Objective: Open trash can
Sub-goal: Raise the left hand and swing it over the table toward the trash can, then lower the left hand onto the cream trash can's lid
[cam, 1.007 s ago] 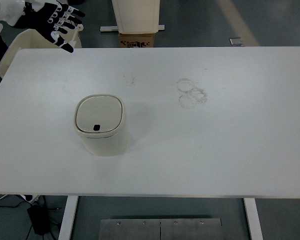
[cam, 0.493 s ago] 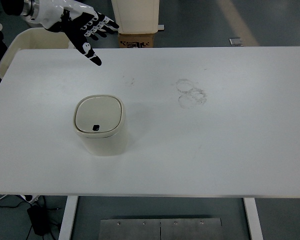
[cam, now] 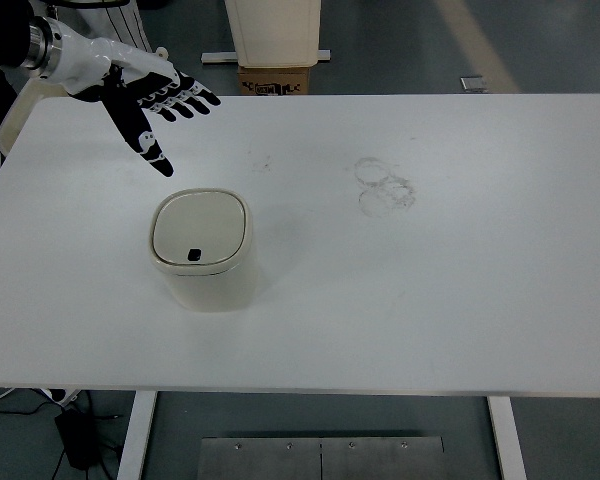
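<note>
Robot's left hand point(cam: 150, 100) hovers at the far left of the surface point(cam: 460, 290), short of the closed trash can point(cam: 201, 249).

Fingers spread apart and holding nothing, the hand hangs just beyond the can's far side; the can stands upright on the left half of the surface, lid point(cam: 199, 227) flat and shut, a small dark button point(cam: 192, 254) at its near edge; the approach is the step in hand; the next move likely calls for a fingertip pressing that button.

No text, brand or number can be read anywhere. The cardboard box point(cam: 275, 79) beyond the table's far edge carries dark print, but it is too small and blurred to make out.
</note>
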`<act>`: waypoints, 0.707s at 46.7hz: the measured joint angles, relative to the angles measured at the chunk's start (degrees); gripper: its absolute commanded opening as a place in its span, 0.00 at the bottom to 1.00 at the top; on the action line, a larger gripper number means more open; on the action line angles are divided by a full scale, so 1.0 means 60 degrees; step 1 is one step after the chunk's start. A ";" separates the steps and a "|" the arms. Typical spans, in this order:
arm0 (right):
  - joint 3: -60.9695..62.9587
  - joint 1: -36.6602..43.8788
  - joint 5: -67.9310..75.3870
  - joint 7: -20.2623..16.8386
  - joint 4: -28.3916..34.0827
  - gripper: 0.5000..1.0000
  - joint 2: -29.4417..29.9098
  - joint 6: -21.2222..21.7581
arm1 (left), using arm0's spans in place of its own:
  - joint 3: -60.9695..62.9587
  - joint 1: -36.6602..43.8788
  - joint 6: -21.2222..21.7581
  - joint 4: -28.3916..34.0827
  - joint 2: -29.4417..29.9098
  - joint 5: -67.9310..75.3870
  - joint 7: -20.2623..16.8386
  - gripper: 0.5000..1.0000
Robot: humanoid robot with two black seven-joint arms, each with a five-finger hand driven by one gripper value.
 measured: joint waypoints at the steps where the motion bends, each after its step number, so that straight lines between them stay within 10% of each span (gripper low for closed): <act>1: -0.0001 0.0000 0.0000 0.0000 0.0000 0.98 0.0000 0.0000 | 0.0001 -0.0001 0.0000 -0.0003 0.0032 -0.0001 -0.0003 1.00; 33: 0.0006 0.0001 0.0000 -0.0005 0.0017 0.98 0.0000 0.0000 | -0.0003 0.0031 0.0000 -0.1957 0.0803 -0.0221 -0.0064 1.00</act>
